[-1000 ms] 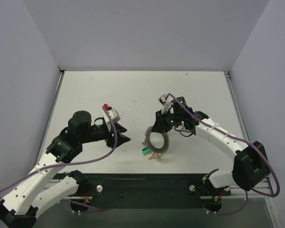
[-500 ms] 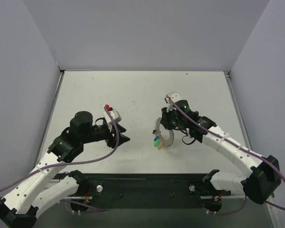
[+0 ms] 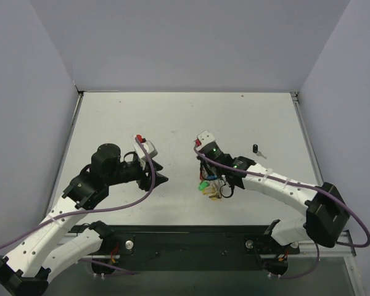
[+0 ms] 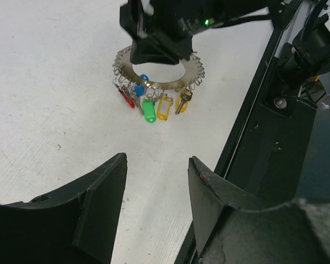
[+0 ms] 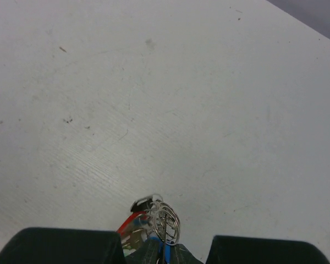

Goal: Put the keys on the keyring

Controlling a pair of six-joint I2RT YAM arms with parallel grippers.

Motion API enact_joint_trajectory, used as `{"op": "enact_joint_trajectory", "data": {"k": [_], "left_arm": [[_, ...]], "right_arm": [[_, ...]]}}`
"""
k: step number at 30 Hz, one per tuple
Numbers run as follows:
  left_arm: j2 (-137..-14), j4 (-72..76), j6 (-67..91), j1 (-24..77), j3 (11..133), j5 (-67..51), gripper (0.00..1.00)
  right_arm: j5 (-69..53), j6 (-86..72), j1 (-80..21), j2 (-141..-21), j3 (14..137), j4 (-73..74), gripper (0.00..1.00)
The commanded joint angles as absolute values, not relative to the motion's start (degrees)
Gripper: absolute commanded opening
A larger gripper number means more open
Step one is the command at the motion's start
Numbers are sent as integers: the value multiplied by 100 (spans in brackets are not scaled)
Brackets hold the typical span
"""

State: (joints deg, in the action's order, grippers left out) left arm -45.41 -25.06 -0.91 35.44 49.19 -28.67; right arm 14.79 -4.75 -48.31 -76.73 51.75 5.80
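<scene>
Now the right claw (image 3: 217, 180) has swung in over the keyring (image 4: 154, 83), clenched on its far rim.
We see it held just ahead of the left claw (image 4: 157, 165), which is released and empty; keys (image 4: 149, 108) dangle off the near rim. A small dark piece (image 3: 257, 148), newly uncovered, lies on the table (image 3: 142, 117) well beyond, maybe one left.

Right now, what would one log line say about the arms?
left gripper: open, empty | right gripper: shut on keyring | keys: hanging from keyring
</scene>
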Motion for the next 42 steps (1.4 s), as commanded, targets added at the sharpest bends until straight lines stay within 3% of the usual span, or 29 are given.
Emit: {"op": "enact_joint_trajectory", "data": {"k": [1, 5, 11, 12, 13, 16, 19, 23, 28, 39, 42], "left_arm": [[-4412, -2355, -150, 3498, 4975, -2786, 58], [-4307, -2364, -123, 3472, 4975, -2637, 58], [-4166, -2408, -70, 3428, 4983, -2496, 58], [-4149, -2417, -79, 3419, 4983, -2479, 58], [-4140, -2434, -70, 3419, 4975, -2461, 58], [-4087, -2443, -70, 3410, 4975, -2417, 58], [-3999, -2443, -44, 3384, 4957, -2338, 58], [-3955, -2435, -35, 3349, 4948, -2259, 59], [-4034, -2382, 263, 3331, 4887, -2311, 59], [-4798, -1969, 931, 3296, 4711, -2434, 59], [-4983, -1601, 1089, 3296, 4554, -2496, 64]], "right_arm": [[2504, -448, -5343, -8138, 5071, 308, 0], [3040, -650, -5809, -8699, 5159, 228, 0], [2778, -1028, -6424, -8903, 5194, 229, 0], [2612, -1037, -6486, -8903, 5186, 229, 5], [2515, -1037, -6643, -8869, 5159, 211, 21], [2137, -1063, -6837, -8824, 5150, 220, 53], [1865, -1178, -6961, -8623, 5133, 281, 65], [1880, -1292, -6944, -8166, 5019, 264, 73], [1565, -1564, -6435, -7411, 4835, 255, 78], [494, -2399, -4502, -6522, 4079, 474, 79], [45, -2575, -3948, -6425, 3841, 483, 78]]}}
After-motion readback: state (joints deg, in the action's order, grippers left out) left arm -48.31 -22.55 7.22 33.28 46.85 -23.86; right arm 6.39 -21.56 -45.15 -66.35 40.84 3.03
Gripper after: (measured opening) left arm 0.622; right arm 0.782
